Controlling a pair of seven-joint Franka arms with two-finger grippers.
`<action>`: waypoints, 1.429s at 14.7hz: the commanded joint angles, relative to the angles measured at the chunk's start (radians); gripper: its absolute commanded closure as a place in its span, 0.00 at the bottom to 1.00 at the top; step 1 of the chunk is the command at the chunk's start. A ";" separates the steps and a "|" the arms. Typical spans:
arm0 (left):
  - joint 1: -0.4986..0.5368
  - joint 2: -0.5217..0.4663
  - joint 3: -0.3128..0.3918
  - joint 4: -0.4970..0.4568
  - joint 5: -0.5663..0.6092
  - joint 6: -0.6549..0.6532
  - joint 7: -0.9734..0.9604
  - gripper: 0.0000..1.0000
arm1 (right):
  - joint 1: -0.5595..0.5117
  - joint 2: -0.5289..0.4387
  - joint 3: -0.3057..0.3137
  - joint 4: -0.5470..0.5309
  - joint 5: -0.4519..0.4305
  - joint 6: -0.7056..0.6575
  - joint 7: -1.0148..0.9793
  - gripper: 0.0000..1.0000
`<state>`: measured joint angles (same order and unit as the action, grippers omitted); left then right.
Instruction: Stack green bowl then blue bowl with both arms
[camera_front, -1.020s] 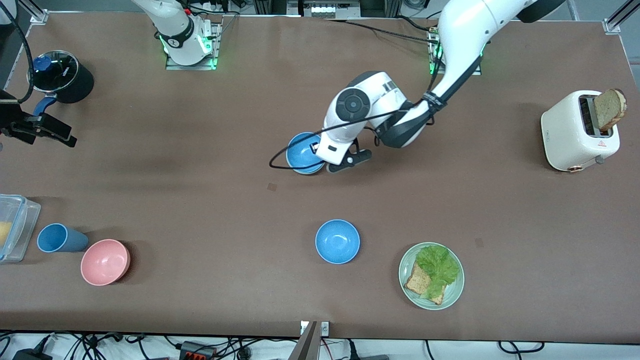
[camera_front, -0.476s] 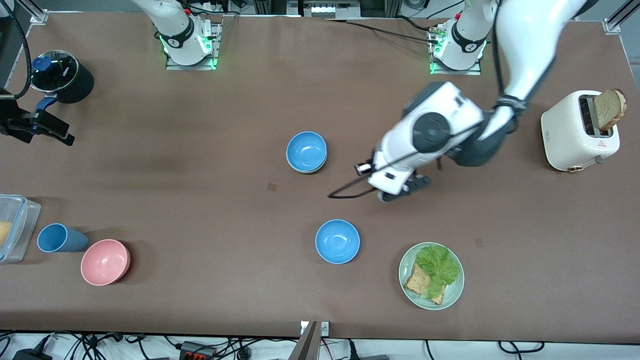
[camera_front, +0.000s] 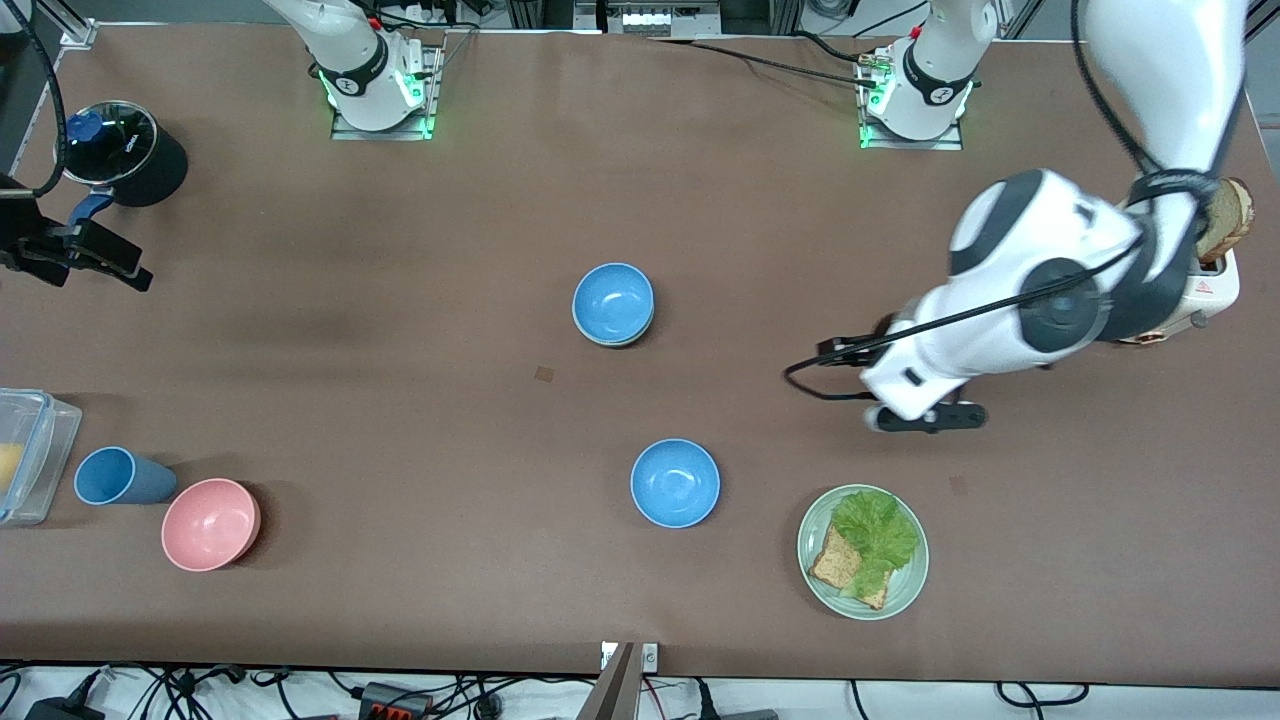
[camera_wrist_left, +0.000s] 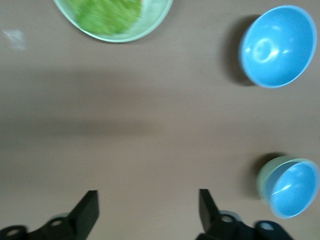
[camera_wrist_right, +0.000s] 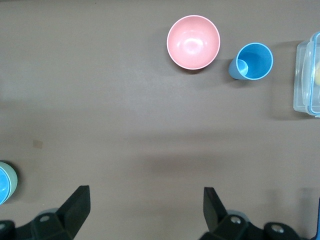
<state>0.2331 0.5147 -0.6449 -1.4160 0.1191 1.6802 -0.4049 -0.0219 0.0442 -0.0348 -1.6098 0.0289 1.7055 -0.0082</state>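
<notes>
The green bowl (camera_front: 612, 343) stands mid-table with a blue bowl (camera_front: 613, 302) nested in it; only its pale rim shows. The stack also shows in the left wrist view, green bowl (camera_wrist_left: 264, 174) and blue bowl (camera_wrist_left: 294, 189), and at the edge of the right wrist view (camera_wrist_right: 13, 182). A second blue bowl (camera_front: 675, 483) sits alone nearer the front camera and shows in the left wrist view (camera_wrist_left: 277, 46). My left gripper (camera_front: 925, 418) (camera_wrist_left: 148, 197) is open and empty, over bare table between the toaster and the plate. My right gripper (camera_front: 125, 268) (camera_wrist_right: 146, 195) is open and empty, held high at the right arm's end.
A pale green plate (camera_front: 812, 520) with lettuce and bread lies near the front edge. A white toaster (camera_front: 1215, 290) with a bread slice (camera_front: 1228, 212) stands at the left arm's end. A pink bowl (camera_front: 210, 523), blue cup (camera_front: 120, 476), clear container (camera_front: 25, 450) and black pot (camera_front: 125, 150) are at the right arm's end.
My left gripper has let go of the blue bowl on the green bowl and swung away toward the toaster end, open and empty. The right gripper has barely moved.
</notes>
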 joint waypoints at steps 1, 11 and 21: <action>-0.049 -0.117 0.170 -0.049 -0.032 -0.048 0.188 0.00 | -0.020 -0.012 0.023 -0.001 -0.012 -0.007 -0.006 0.00; -0.069 -0.283 0.393 -0.101 -0.107 -0.063 0.313 0.00 | -0.023 -0.017 0.026 -0.001 -0.014 -0.038 -0.013 0.00; -0.075 -0.571 0.470 -0.362 -0.105 0.043 0.314 0.00 | -0.023 -0.024 0.026 -0.005 -0.014 -0.053 -0.023 0.00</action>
<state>0.1674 0.0121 -0.1909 -1.7294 0.0356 1.7232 -0.0981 -0.0286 0.0342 -0.0256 -1.6096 0.0282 1.6605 -0.0251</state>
